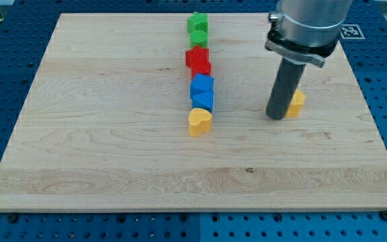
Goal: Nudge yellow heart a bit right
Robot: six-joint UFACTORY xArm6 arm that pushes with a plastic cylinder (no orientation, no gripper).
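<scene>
The yellow heart sits at the bottom of the block column, touching the blue block; red and green stand above. Bare board lies right of the heart. My tip, a plain rod with nothing to clench, rests well right of the heart, beside another yellow block. Circling carelessly could drag the yellow one along.

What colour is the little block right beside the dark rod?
Yellow block, partly hidden behind my tip; camera view.
</scene>
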